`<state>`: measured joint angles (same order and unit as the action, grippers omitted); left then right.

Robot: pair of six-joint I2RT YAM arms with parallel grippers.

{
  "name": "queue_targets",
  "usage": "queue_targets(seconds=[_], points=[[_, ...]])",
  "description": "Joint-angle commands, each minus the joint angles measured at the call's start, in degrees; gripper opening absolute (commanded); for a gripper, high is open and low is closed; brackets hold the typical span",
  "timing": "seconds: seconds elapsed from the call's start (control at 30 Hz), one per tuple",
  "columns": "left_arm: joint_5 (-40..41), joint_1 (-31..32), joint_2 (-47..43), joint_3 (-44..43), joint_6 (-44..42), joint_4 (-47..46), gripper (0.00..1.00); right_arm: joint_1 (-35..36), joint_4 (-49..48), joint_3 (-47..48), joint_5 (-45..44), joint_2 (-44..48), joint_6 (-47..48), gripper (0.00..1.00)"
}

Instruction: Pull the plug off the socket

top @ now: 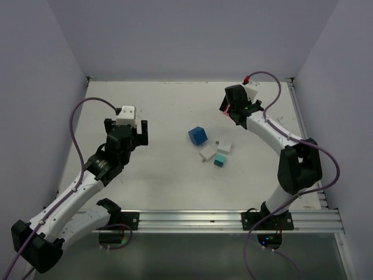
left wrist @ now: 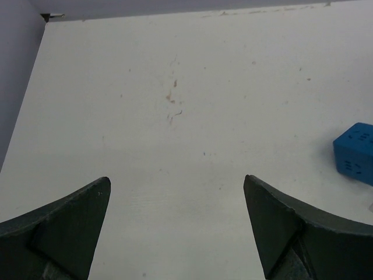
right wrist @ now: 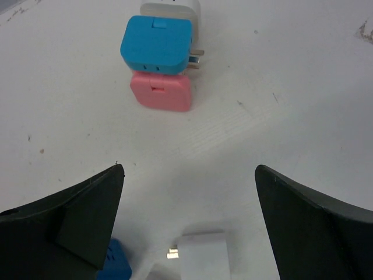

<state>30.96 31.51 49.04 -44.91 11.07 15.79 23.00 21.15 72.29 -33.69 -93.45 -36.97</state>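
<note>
A blue cube socket sits mid-table; it also shows in the left wrist view and at the bottom left of the right wrist view. A white plug lies beside it, its metal prongs toward the cube. A second white plug lies close by. A teal block touches a pink block and a white block, with prongs showing at its right side. My left gripper is open and empty, left of the cube. My right gripper is open and empty above the plugs.
Another teal block lies nearest the front rail. Grey walls enclose the table on the left, back and right. Purple cables loop off both arms. The left gripper and right gripper hang on either side of the cluster.
</note>
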Motion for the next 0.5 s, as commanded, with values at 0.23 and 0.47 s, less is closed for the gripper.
queue_targets(seconds=[0.23,0.47], points=[[4.7,-0.4,0.1,1.5,-1.4,-2.0,1.00,-3.2,1.8,23.4,-4.2,-20.0,-3.2,0.99],[5.3,-0.4,-0.3,2.1,-1.4,-2.8,0.99,-4.5,4.9,35.5,-5.6,-31.6,-4.0,0.99]])
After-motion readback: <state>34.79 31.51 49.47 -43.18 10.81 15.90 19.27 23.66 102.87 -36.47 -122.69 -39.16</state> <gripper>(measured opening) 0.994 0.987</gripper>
